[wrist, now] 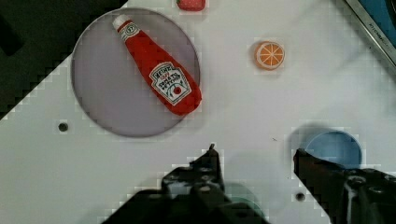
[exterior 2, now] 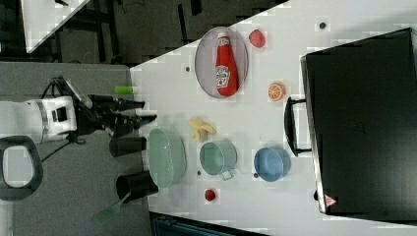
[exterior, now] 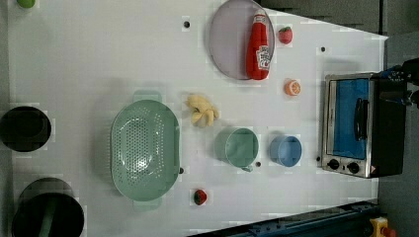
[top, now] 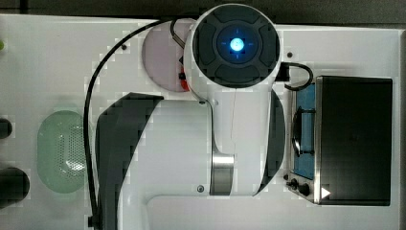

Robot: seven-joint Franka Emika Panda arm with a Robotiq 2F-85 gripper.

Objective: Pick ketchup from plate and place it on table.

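1. The ketchup (wrist: 159,70) looks like soft, matt red fabric with a paper-like label.
2. The plate (wrist: 100,93) is matt and smooth.
3. The table (exterior: 89,59) is smooth matt white.
4. The basket (exterior: 144,150) is glossy perforated plastic.
5. The oven (exterior: 363,126) has brushed metal trim.

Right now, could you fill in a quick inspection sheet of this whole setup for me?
Surface: white table with a few small dark holes.
Job's things: ketchup lying on the plate, base near the rim.
Clutter: green basket, bananas, green cup, blue bowl, orange slice, two strawberries, toaster oven.
Grippers: gripper open, holding nothing.
Cables: black cable curving beside the arm in the top view.
Surroundings: two black pots on the table, near its edge.
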